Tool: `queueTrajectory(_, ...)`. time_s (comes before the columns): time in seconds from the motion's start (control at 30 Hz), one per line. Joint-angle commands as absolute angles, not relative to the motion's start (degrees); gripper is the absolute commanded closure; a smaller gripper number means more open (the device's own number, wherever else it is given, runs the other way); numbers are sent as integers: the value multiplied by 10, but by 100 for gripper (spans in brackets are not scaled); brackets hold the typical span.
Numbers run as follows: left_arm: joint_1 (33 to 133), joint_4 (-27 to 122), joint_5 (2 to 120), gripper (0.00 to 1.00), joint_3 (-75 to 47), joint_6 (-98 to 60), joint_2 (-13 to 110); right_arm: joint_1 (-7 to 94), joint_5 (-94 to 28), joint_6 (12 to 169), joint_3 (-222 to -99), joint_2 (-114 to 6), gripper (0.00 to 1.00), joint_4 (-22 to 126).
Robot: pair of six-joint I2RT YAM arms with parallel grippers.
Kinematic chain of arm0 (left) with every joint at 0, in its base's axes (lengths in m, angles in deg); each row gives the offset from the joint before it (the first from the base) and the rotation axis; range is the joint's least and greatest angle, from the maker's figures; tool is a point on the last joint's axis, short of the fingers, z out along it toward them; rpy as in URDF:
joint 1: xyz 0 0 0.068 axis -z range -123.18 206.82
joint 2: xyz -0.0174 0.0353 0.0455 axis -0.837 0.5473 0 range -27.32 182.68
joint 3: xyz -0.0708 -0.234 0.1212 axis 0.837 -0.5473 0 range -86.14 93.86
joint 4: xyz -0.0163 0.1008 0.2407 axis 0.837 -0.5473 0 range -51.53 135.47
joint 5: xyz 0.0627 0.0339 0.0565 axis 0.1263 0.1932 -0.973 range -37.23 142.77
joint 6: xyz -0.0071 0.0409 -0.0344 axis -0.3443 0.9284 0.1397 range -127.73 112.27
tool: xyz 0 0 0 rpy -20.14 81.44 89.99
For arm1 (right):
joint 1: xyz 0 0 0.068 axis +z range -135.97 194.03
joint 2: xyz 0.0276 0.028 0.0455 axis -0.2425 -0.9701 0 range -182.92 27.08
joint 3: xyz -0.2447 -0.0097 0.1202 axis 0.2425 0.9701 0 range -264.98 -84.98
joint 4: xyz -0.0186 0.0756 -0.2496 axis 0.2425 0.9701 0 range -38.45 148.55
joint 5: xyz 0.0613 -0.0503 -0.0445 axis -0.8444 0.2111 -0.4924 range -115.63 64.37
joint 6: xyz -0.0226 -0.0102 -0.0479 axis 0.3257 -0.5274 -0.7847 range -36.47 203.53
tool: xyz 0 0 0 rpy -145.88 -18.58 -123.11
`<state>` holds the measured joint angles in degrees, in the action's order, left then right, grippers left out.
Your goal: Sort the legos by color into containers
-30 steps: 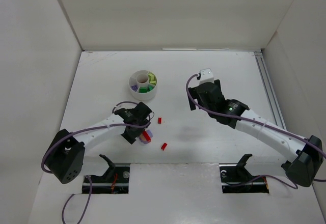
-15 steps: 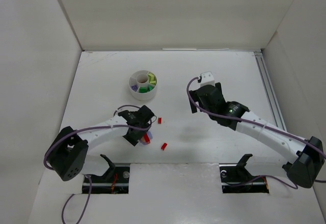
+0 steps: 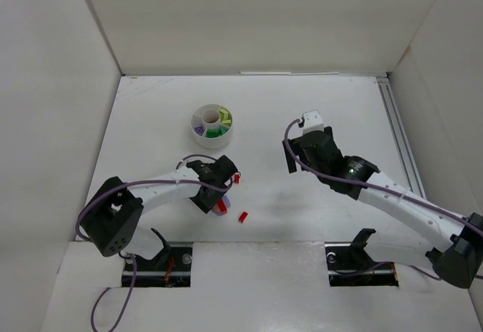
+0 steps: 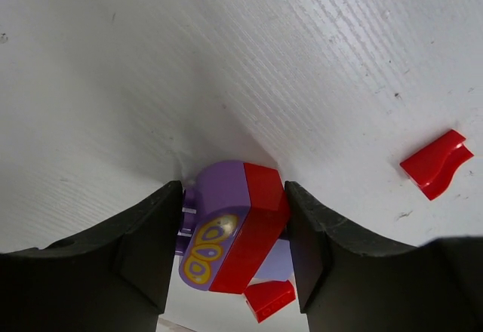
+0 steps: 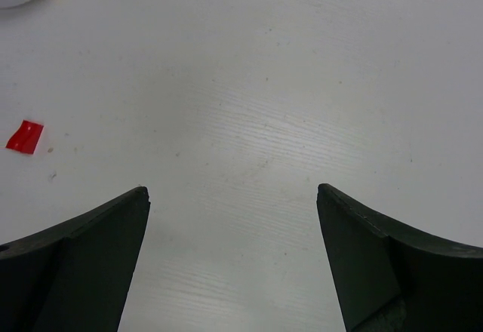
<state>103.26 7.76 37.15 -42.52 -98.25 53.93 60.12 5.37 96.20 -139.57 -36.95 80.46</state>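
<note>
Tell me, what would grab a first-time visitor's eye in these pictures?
Most striking is the lavender-and-red brick clump, wedged between the black fingers of the left gripper, which seem to touch it on both sides. Behind it stands the round white tub, with coloured bricks lying in its wedges. The right gripper hangs wide open over the table.

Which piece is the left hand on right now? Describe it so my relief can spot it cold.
From the round white tub on the table's left half, come toward the near edge to the left hand. Between its fingers sits a lavender-and-red piece. Unlike the plain red bits lying loose beside it, its lavender face carries yellow oval markings.
</note>
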Motion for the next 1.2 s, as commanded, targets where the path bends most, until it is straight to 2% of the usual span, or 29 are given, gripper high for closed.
queueTrajectory(0.0, 1035, 58, 348, 74, -393, -971, 521, 597, -9, 909, -1368, -320, 3, 770)
queueTrajectory(0.27, 1103, 101, 208, 77, -294, -827, 434, 597, -325, 840, -1324, -244, 2, 689)
queueTrajectory(0.4, 1124, 244, 216, 79, -323, -718, 355, 597, -401, 884, -1324, -251, 2, 637)
queueTrajectory(0.53, 1125, 378, 253, 77, -401, -659, 254, 597, -422, 938, -1366, -294, 4, 610)
queueTrajectory(0.63, 1130, 400, 253, 77, -425, -649, 203, 597, -436, 968, -1387, -326, 6, 597)
queueTrajectory(1.0, 1135, 373, 234, 77, -400, -662, 223, 620, -438, 987, -1441, -377, 8, 581)
queueTrajectory(1.03, 1135, 373, 229, 77, -400, -662, 223, 626, -438, 993, -1447, -382, 13, 581)
queueTrajectory(1.17, 1135, 373, 224, 79, -400, -667, 217, 638, -433, 993, -1460, -407, 17, 581)
